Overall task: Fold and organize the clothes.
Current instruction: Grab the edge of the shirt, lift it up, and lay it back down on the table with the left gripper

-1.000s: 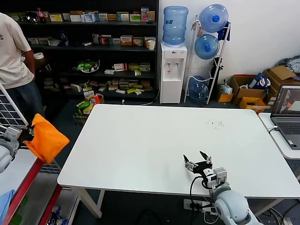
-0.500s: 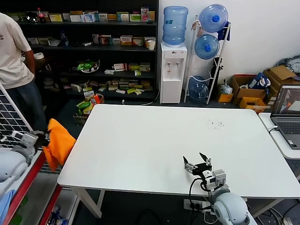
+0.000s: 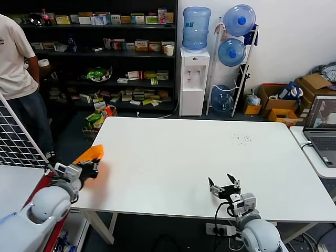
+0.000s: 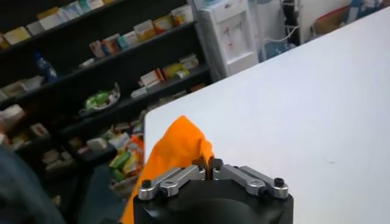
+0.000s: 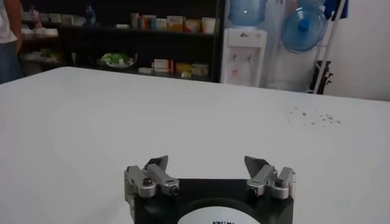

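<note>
Left end effector (image 3: 94, 167) clamped on orange T-shirt (image 3: 90, 154), now at desk (image 3: 173, 157) left edge; half a second ago it hung lower, off the desk. No lettering visible. Right end effector (image 3: 223, 186) spread apart, near front edge, unchanged.

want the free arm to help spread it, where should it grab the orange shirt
Take the loose hanging fabric of the shirt, coming from the table side. The left end effector already pinches its top, bunching it at the table's left edge. The right end effector sits open at the near edge.
</note>
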Available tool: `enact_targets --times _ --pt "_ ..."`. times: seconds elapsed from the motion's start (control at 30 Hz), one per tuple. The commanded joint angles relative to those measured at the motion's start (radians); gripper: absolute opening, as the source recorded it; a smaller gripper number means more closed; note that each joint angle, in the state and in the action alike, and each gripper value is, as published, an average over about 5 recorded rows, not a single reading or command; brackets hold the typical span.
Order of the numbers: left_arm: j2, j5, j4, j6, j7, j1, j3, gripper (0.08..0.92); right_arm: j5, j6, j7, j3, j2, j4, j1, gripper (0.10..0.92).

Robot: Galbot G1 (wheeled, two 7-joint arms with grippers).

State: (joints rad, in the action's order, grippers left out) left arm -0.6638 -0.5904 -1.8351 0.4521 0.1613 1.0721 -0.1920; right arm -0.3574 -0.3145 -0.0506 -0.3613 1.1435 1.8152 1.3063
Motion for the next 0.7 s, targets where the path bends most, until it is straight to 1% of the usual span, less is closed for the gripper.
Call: enact_targets --times 0.03,0.27,0.47,0.7 --pt "-0.346 0.073 0.003 0.006 0.038 -0.052 0.193 0.115 0.019 0.031 0.013 -0.029 -0.006 0.003 0.028 0.823" --pt "-0.611 0.156 0.138 -0.019 0.043 -0.107 0.310 0.115 0.014 0.050 0.020 -0.075 -0.030 0.026 0.081 0.823" --pt "-0.754 0.152 0.209 -0.028 0.070 -0.156 0.389 0.115 0.005 0.053 0.020 -0.121 -0.050 0.039 0.128 0.823" --pt "-0.923 0.160 0.339 -0.088 0.114 -0.204 0.407 0.115 0.003 0.047 0.015 -0.136 -0.050 0.036 0.141 0.823"
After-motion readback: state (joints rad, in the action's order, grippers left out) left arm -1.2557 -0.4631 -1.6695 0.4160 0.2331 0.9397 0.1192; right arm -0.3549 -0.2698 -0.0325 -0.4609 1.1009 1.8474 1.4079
